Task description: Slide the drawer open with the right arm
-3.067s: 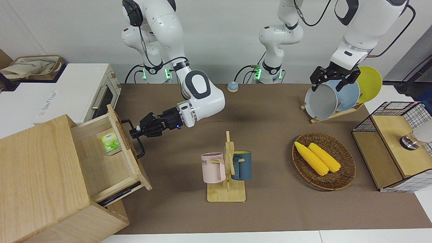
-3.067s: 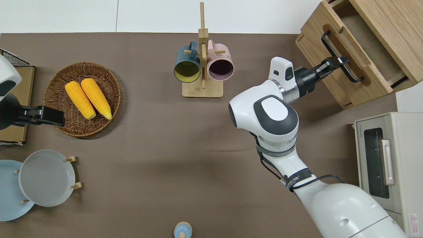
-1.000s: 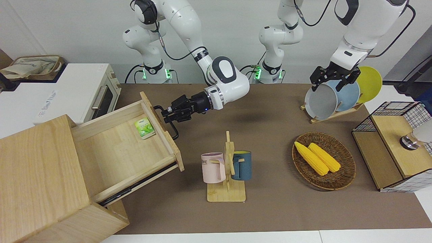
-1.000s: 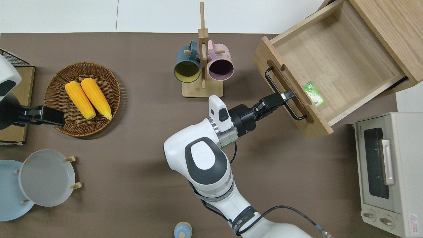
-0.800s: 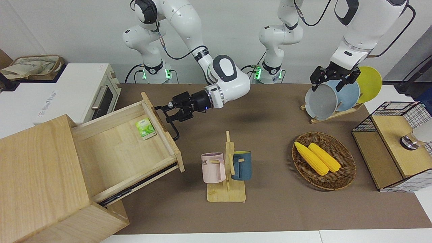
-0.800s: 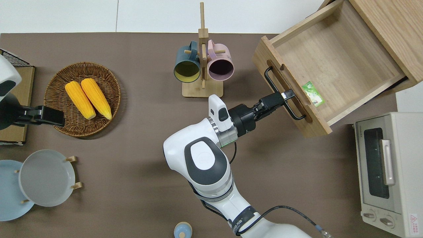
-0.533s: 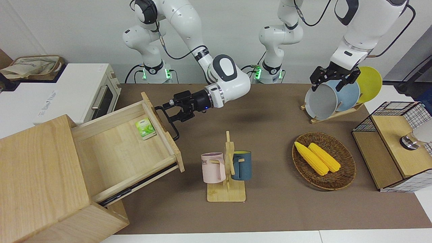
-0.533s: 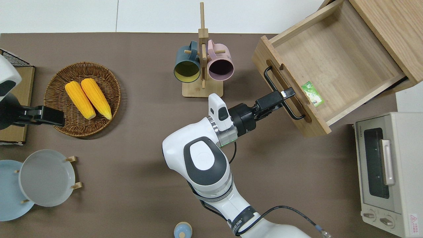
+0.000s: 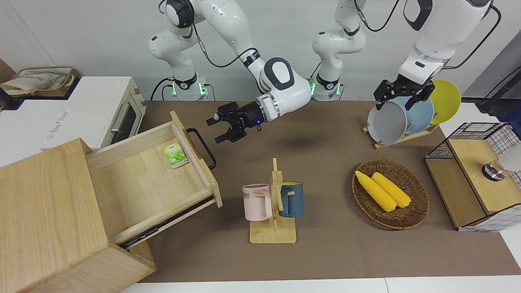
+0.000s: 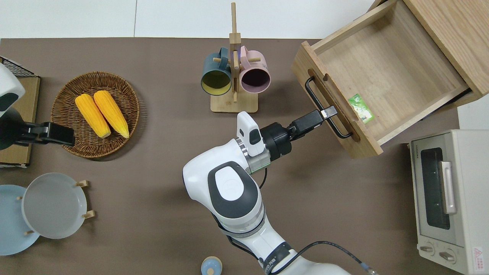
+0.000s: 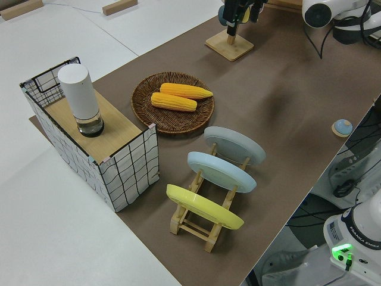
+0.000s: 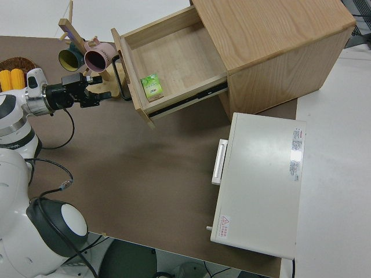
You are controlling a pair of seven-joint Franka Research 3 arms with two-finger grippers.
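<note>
Cabinet (image 9: 44, 211) at right arm's end of table, beside toaster oven (image 9: 81, 112). Drawer (image 9: 156, 179) pulled well out of cabinet; small green packet (image 9: 173, 154) lies inside against front panel. Black bar handle (image 9: 202, 147) on drawer front, free of any grip. Right arm (image 9: 281, 87) stretched toward drawer. Right gripper (image 9: 223, 127) just beside handle, not touching; jaws spread apart, holding nothing. Mug rack (image 9: 273, 205) with pink and blue mugs farther from robots than gripper. Left arm parked; left gripper (image 9: 401, 94) jaws: open.
</note>
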